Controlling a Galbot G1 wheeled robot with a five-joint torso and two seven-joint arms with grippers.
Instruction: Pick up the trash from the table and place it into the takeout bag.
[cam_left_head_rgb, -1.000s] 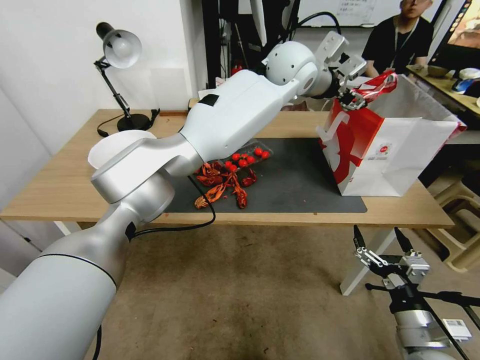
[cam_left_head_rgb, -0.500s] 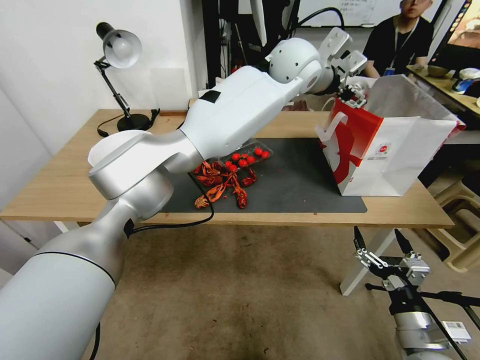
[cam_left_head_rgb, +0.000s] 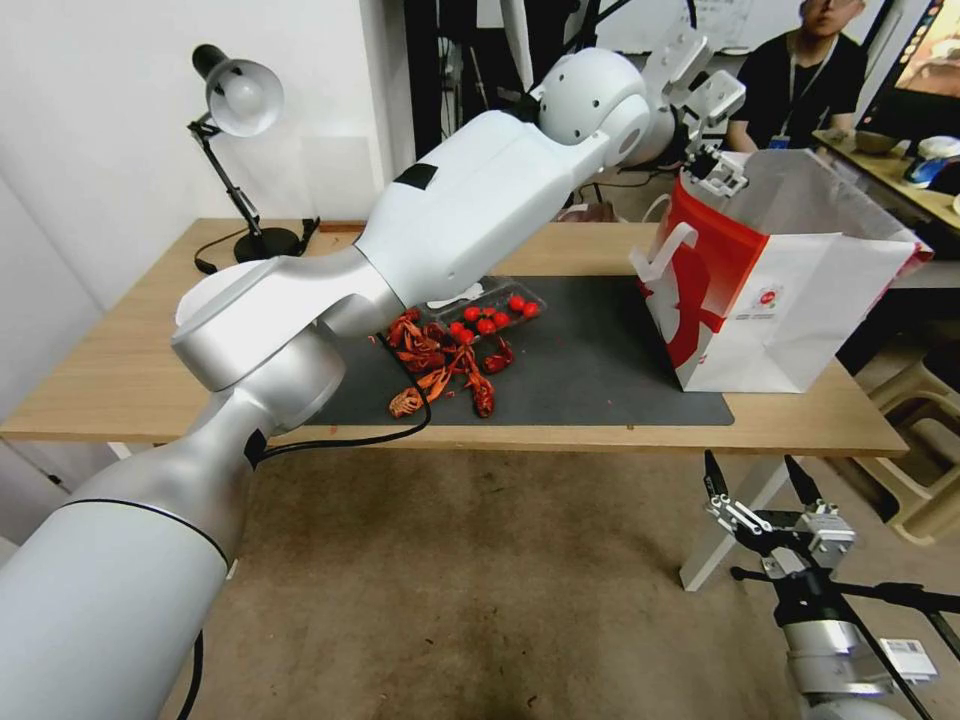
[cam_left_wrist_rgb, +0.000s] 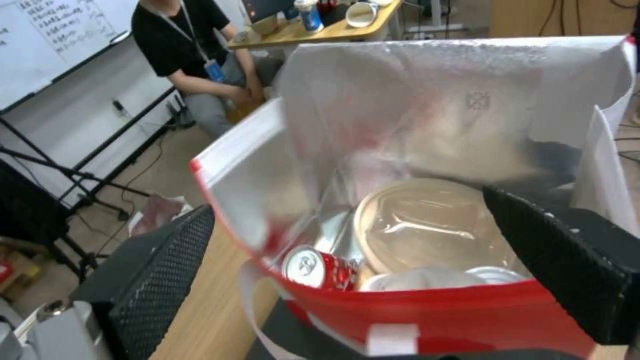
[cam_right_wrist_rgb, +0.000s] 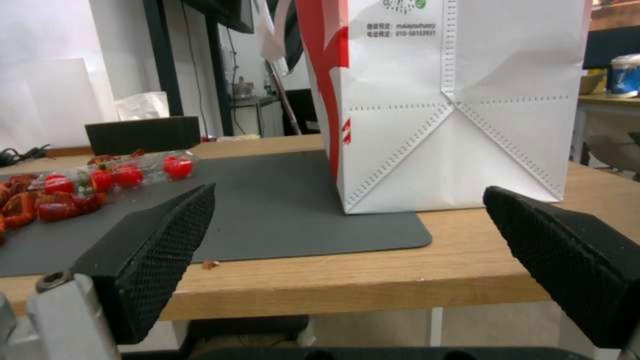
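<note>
Gone from my left gripper (cam_left_head_rgb: 718, 172) is the crumpled red plastic wrapper it held a second ago; the jaws now stand spread and empty, and the arm has lifted a little above the rim of the takeout bag (cam_left_head_rgb: 800, 300). Looking down between the fingers in the left wrist view, the dented red soda can (cam_left_wrist_rgb: 319, 268) lies directly below the gripper, against the bag's near red wall. Just beyond it sits the round clear-lidded bowl (cam_left_wrist_rgb: 427, 227), tilted against the far wall, with a white-lidded cup (cam_left_wrist_rgb: 493, 275) beside it at the bag's bottom. I judge the drop landed cleanly, since nothing hangs over the rim.

The bag stands upright on the edge of the dark mat (cam_left_head_rgb: 600, 370) with its mouth wide, which I take to be why a straight release from above works.

My right gripper (cam_left_head_rgb: 762, 520) is parked low, below the front edge of the table (cam_left_head_rgb: 120, 370), fingers spread and holding nothing. Ahead of it, its wrist view shows the bag's white side wall, and off to one side red crayfish shells (cam_left_head_rgb: 440, 370) and a clear tray of small red tomatoes (cam_left_head_rgb: 495, 315) lie on the mat. Those are not the only things left on the table, as a white bowl still stands at the left, so I judge the task not yet done.
</note>
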